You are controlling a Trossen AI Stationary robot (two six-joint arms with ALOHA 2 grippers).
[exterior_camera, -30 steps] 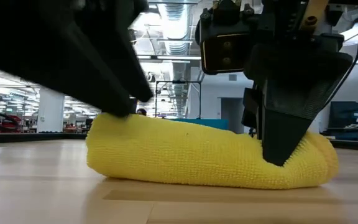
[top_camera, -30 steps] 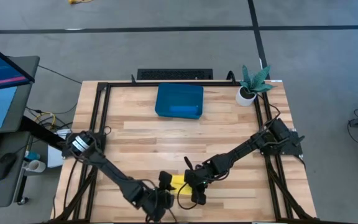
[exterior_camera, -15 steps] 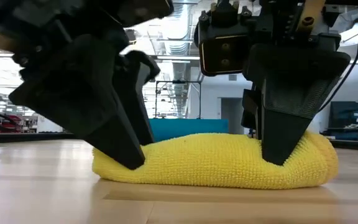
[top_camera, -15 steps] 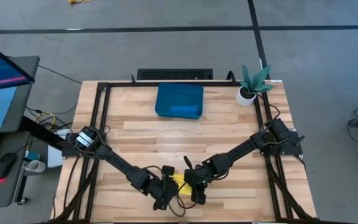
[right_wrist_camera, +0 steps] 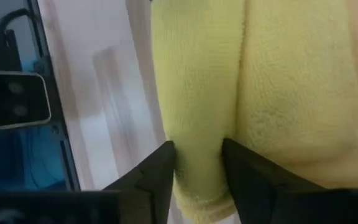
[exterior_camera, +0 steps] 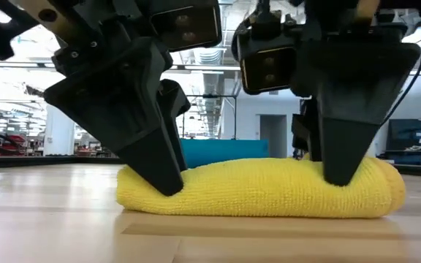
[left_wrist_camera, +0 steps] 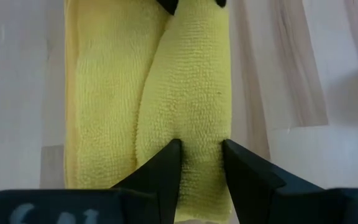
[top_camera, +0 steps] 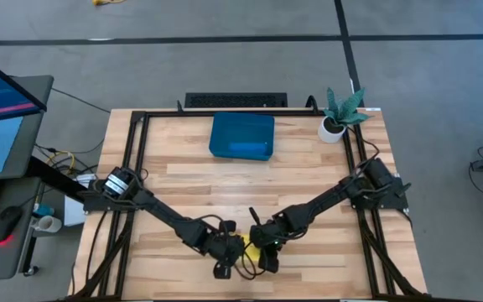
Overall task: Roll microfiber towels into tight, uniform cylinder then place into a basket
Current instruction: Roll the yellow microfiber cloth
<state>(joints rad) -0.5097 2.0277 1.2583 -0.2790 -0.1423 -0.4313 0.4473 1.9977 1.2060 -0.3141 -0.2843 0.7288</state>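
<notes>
The yellow microfiber towel (exterior_camera: 262, 188) lies rolled up near the table's front edge (top_camera: 246, 249), its underside on the wood. My left gripper (left_wrist_camera: 201, 149) is shut on the roll near its left end, with its fingers (exterior_camera: 168, 175) coming down from above. My right gripper (right_wrist_camera: 197, 152) is part open around the roll near its right end (exterior_camera: 340, 172). The dark teal basket (top_camera: 241, 136) stands at the table's far middle, a lighter blue roll (top_camera: 246, 149) lying in it. It shows behind the towel in the low view (exterior_camera: 221, 149). My left gripper pinches the towel's rolled ridge (left_wrist_camera: 199, 127) between its two fingers, close to the roll's left end. The fingers slant down from above, one on each long side of the roll. The roll lies on the table, a flatter part (left_wrist_camera: 98, 106) beside the ridge. My right gripper has the rolled towel's bulge (right_wrist_camera: 197, 118) between its two fingers, near the roll's right end. The fingers (exterior_camera: 340, 172) slant down from above and stand one on each side of the roll. The towel lies on the table.
A small white pot with a green plant (top_camera: 340, 116) stands at the far right corner. A dark frame rail (top_camera: 132, 159) runs along the table's edges. Bare wood (top_camera: 241, 189) lies between the towel and the basket.
My left gripper has moved down, turning as it went, from beside the towel's left end onto the roll. The roll's left end has sunk flatter and drawn in a little. My right gripper has stayed on the right end.
</notes>
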